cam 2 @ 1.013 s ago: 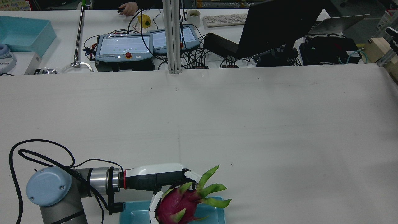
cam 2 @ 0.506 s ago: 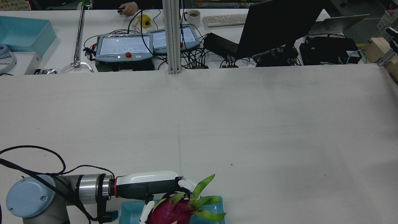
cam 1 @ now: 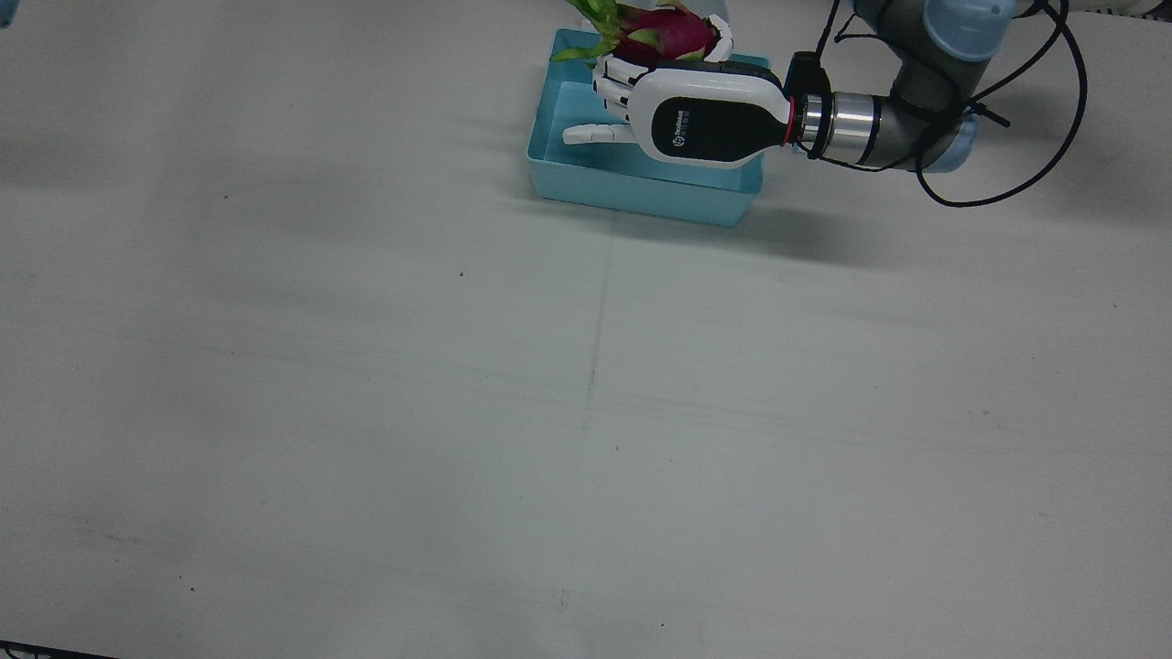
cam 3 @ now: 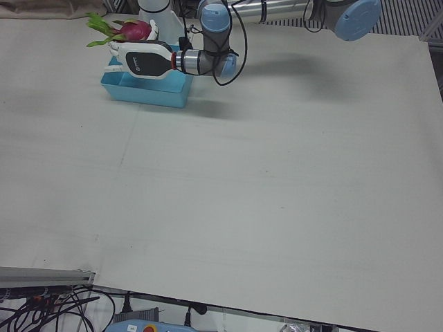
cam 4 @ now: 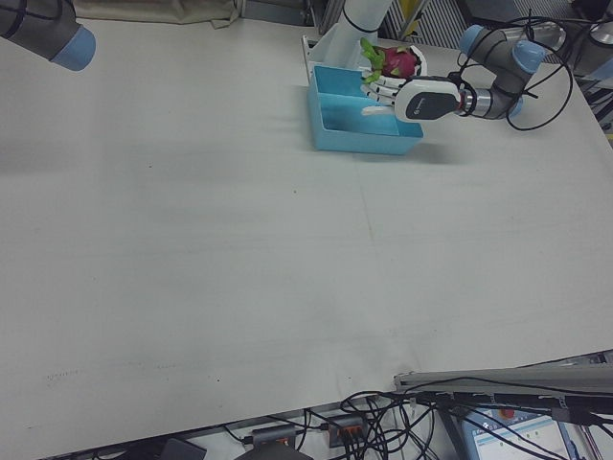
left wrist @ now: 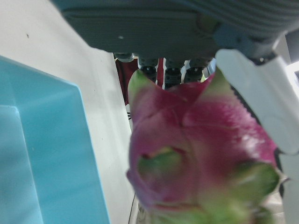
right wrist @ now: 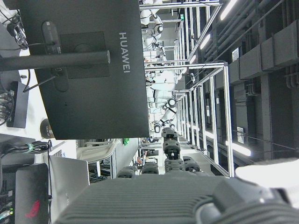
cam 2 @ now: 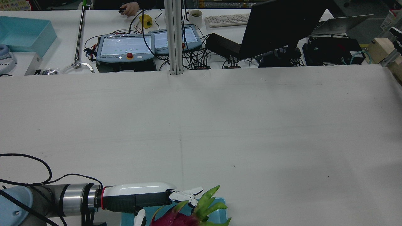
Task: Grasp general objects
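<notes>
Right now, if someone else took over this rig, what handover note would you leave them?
Left hand: spread open with the dragon fruit still against it, held over the far edge of the blue tray near the robot's base.
Right hand: not seen in any table view; its own camera faces a monitor off the table, and it is open and empty.
Done: fruit grasped, and it looks clear of the tray floor.
Left: probably set the fruit down in the tray and finish the release; confirm where it is meant to go.
</notes>
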You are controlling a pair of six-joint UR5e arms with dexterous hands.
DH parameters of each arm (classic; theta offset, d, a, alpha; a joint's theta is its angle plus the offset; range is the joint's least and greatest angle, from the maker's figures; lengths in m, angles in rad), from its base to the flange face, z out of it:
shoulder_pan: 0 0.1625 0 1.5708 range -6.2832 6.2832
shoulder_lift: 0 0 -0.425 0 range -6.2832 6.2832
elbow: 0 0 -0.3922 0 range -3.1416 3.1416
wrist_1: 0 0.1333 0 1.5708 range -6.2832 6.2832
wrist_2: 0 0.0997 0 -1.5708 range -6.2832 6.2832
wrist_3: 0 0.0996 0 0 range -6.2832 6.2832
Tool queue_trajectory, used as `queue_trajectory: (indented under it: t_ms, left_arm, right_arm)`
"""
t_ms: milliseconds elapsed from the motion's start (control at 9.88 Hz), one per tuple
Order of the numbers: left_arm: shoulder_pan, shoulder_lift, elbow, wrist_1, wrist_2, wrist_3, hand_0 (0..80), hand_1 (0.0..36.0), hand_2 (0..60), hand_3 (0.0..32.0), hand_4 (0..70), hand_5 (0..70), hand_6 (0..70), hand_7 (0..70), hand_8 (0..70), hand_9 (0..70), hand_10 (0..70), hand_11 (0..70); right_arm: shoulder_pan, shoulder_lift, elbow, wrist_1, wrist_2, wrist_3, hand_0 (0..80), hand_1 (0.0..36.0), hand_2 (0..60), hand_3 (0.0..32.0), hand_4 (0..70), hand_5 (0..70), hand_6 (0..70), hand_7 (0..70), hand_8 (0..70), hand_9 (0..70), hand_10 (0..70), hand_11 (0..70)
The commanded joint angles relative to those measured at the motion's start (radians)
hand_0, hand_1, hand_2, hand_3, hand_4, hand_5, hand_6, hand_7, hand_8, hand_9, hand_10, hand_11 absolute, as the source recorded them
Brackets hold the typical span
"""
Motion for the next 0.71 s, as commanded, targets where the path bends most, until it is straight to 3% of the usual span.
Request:
queue_trajectory:
  t_ms: [0,304,405,608]
  left_arm:
    - [-0.006,0.025,-0.017,-0.005,0.0,0.0,47.0,11.3,2.9,0.0,8.0,16.5,9.5,21.5,1.5,2.9,0.0,0.0]
    - [-0.037,0.025,0.006,-0.004,0.002,-0.002,47.1,11.7,2.5,0.0,7.4,16.3,9.1,20.8,0.9,2.7,0.0,0.0]
    - [-0.108,0.025,0.033,-0.004,0.005,-0.003,47.3,11.8,2.0,0.0,7.3,15.5,9.0,20.7,1.1,2.7,0.0,0.0]
    - [-0.229,0.022,0.078,-0.004,0.008,-0.005,47.9,11.2,1.8,0.0,13.4,13.8,13.0,27.8,5.7,4.1,0.2,0.9]
  right_arm:
    - [0.0,0.0,0.0,0.0,0.0,0.0,0.0,0.0,0.0,0.0,0.0,0.0,0.0,0.0,0.0,0.0,0.0,0.0]
    - [0.0,0.0,-0.001,0.0,0.0,0.0,0.0,0.0,0.0,0.0,0.0,0.0,0.0,0.0,0.0,0.0,0.0,0.0]
    - [0.0,0.0,-0.001,0.0,0.0,0.0,0.0,0.0,0.0,0.0,0.0,0.0,0.0,0.0,0.0,0.0,0.0,0.0]
    - [0.0,0.0,-0.001,0.0,0.0,0.0,0.0,0.0,0.0,0.0,0.0,0.0,0.0,0.0,0.0,0.0,0.0,0.0]
